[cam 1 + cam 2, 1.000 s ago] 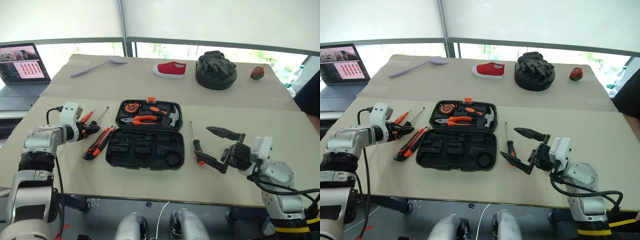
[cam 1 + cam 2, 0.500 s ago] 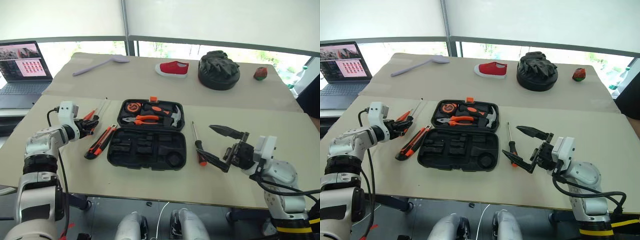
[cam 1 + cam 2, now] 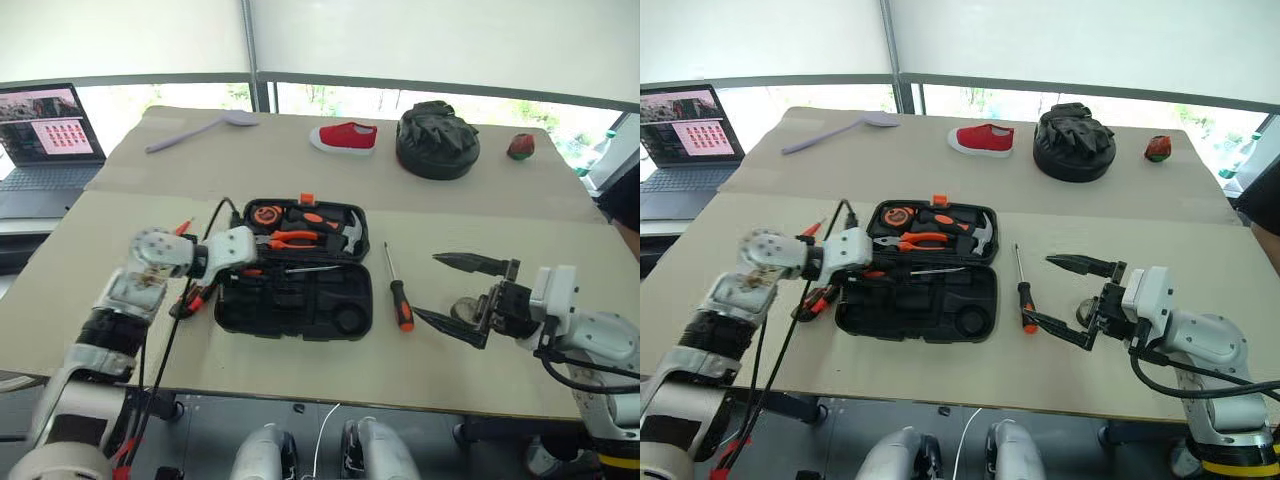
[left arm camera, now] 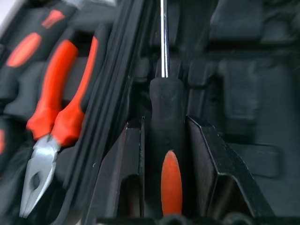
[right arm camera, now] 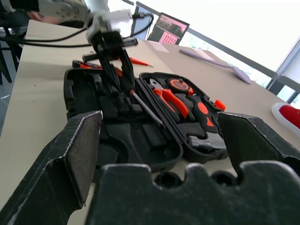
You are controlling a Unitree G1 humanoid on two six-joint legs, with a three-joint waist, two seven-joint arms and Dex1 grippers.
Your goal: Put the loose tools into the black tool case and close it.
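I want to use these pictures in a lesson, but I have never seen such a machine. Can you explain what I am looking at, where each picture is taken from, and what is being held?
This is a humanoid robot with two arms, each ending in a two-fingered gripper. Two pictures come from cameras in its head, looking down over a table. The other two come from cameras on its wrists, looking along the fingers.

On the table lies an open black tool case already holding pliers and a hammer. The left gripper is shut on a screwdriver, holding it over the case's front half. Another screwdriver lies to the right of the case. The right gripper waits open, holding nothing. Farther back lie a lilac spoon, a red shoe and a black bag.
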